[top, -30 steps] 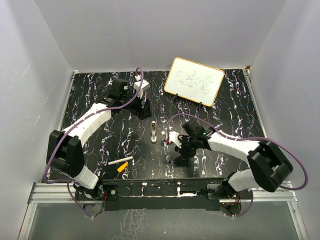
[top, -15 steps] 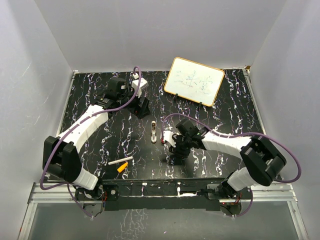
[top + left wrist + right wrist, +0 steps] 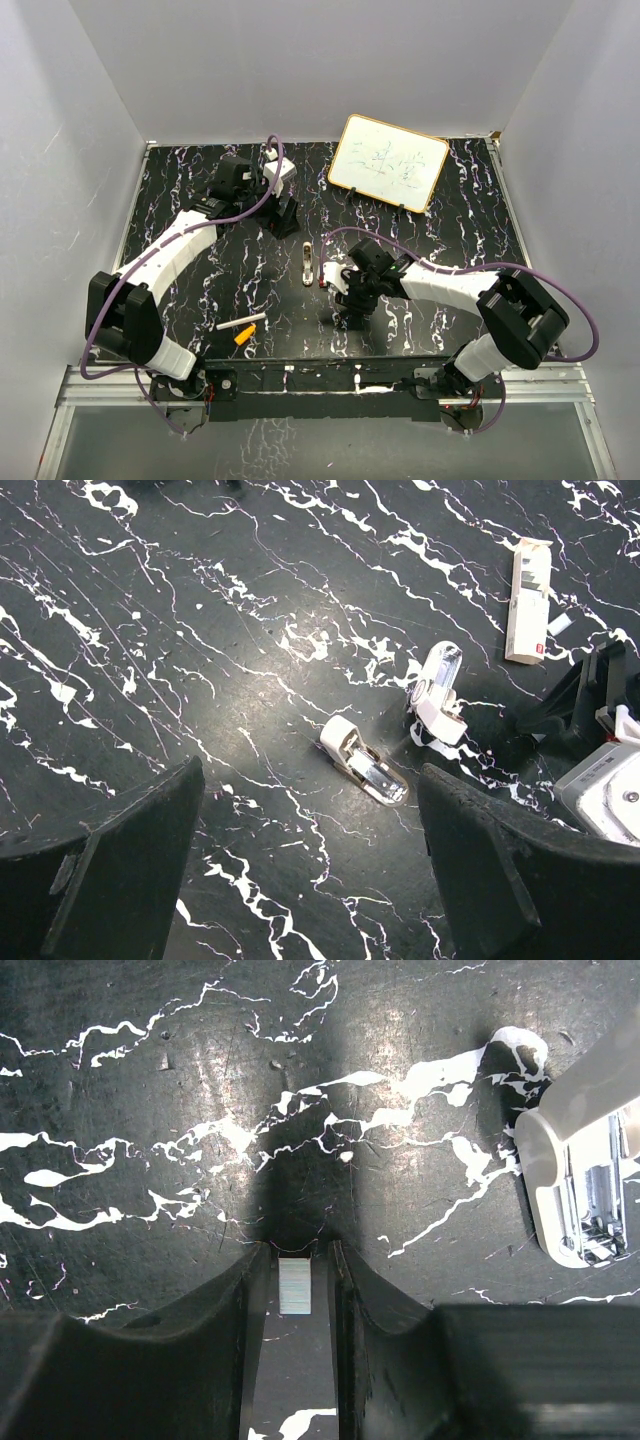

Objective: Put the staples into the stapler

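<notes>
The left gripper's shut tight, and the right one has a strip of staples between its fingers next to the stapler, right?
Not quite. The left gripper is wide open, not shut, as the left wrist view shows. The rest stands: the right gripper has the strip of staples between its fingers, next to the stapler.

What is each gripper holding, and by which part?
Left gripper: nothing, jaws wide open. Right gripper: a staple strip sits between its jaws; whether it is clamped cannot be told.
</notes>
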Robot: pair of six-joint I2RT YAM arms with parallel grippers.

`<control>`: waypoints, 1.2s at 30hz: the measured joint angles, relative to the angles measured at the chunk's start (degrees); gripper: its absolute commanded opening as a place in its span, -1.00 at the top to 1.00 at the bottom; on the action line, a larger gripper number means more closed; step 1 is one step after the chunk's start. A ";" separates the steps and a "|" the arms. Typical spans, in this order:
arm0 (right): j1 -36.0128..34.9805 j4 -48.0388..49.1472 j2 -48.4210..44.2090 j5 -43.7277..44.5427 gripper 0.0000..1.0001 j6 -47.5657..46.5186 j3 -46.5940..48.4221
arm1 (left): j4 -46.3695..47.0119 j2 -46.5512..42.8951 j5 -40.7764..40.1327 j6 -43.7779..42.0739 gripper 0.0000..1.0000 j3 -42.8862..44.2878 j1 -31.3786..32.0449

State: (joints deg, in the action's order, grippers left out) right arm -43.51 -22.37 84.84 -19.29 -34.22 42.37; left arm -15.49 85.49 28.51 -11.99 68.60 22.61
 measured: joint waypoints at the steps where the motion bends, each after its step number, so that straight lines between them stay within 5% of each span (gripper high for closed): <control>1: 0.00 0.00 0.00 0.04 0.37 0.00 0.00 | -0.09 0.00 0.00 0.02 -0.70 -0.09 -0.02; 36: -1.53 -9.90 5.09 5.29 0.31 -1.31 7.34 | -0.07 0.00 0.00 0.04 -0.70 -0.11 -0.44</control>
State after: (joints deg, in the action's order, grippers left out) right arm -45.04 -32.27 89.93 -14.00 -35.53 49.71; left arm -15.55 85.49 28.51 -11.94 68.49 22.17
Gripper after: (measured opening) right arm 0.345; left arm 0.853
